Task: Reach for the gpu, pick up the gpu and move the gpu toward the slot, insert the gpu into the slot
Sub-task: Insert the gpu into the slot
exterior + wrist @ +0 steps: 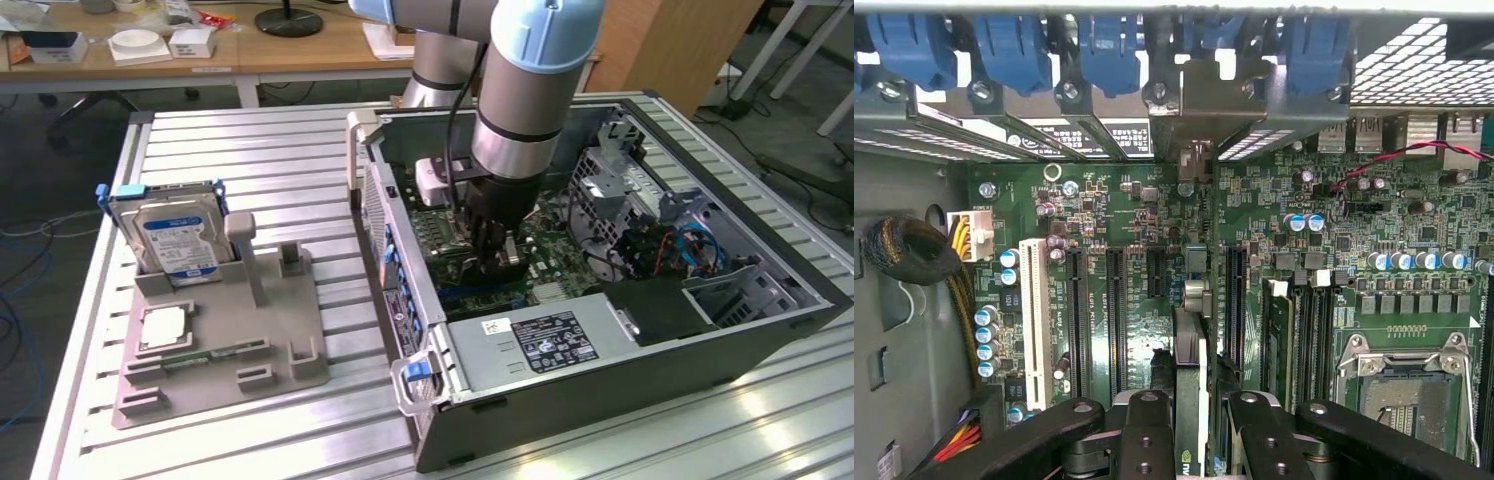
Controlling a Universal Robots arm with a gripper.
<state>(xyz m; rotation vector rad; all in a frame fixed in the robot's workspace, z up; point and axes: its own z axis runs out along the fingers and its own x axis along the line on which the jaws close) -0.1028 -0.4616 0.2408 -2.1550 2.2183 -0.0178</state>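
Note:
The gpu (1191, 335) is seen edge-on in the wrist view as a thin dark card standing upright over the green motherboard (1124, 210). Its far end reaches the metal bracket bay (1194, 110) at the case's rear wall. My gripper (1194, 405) is shut on the card, one black finger (1146, 430) on each face. Long black slots (1116, 315) lie parallel on either side. The slot directly under the card is hidden by it. In the exterior view my gripper (497, 258) is lowered into the open computer case (601, 370).
Blue card latches (1004, 45) line the rear wall. A power supply (547, 340) and cables (667, 250) crowd the case. On the exterior view's left, a blue-labelled hard drive (174, 235) stands on a grey fixture (214, 340) on the slatted table (254, 150).

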